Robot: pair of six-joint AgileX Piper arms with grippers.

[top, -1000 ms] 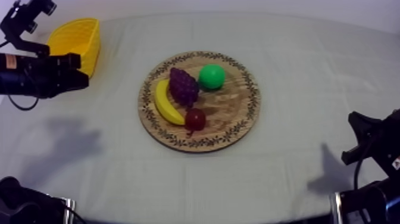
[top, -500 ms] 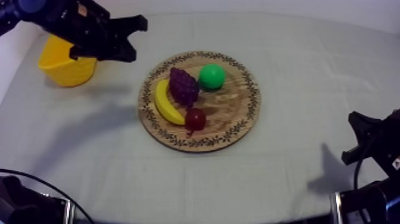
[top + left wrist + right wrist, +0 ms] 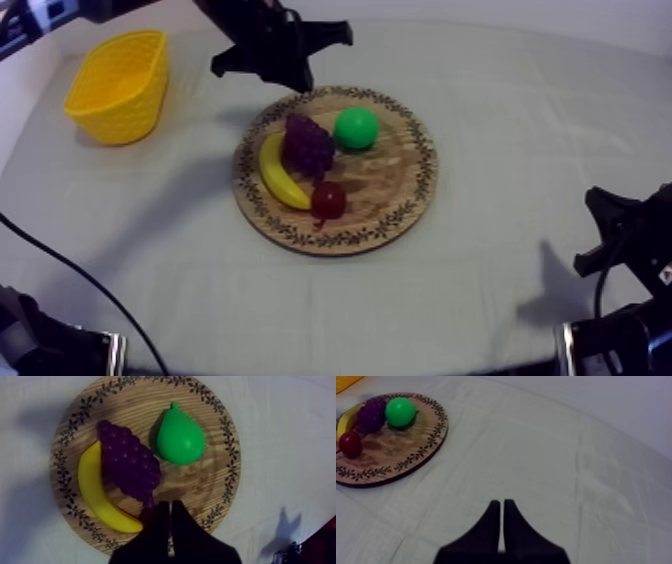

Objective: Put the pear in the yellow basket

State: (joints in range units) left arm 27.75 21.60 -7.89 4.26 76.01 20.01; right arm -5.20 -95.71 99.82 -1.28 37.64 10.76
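Table under a grey-white cloth [image 3: 520,110]. A round wooden board [image 3: 395,180] with a dark leaf-pattern rim lies flat at the table's middle. It carries four toy fruits, and its near right part is bare wood.

- The green toy pear [image 3: 356,128] is on the board's far part, just inside the rim. In the left wrist view its stem points toward the rim. The pear is on the board, not in the basket.
- The purple bunch of grapes [image 3: 308,146] is just beside the pear, on its left. I cannot tell whether the two touch.
- The curved yellow banana [image 3: 277,175] lies along the board's left edge, against the grapes.
- The small red fruit [image 3: 328,200] sits at the near end of the banana and grapes, toward the board's near edge.

The yellow basket [image 3: 115,90] has a ribbed wall and stands upright near the table's far left corner, well apart from the board.

The left arm [image 3: 265,40] reaches in from the table's far left; in the top view it overlaps the board's far left rim. In the left wrist view, the two black fingers of the left gripper [image 3: 167,510] are pressed together as a narrow wedge and pinch nothing. They hang above the board's far left rim, beyond the grapes and the banana, and the pear is apart from the fingertips.

The right gripper [image 3: 502,505] also has its fingers pressed together with nothing between them, over bare cloth and well apart from the board. The right arm [image 3: 625,240] sits low at the table's near right corner.
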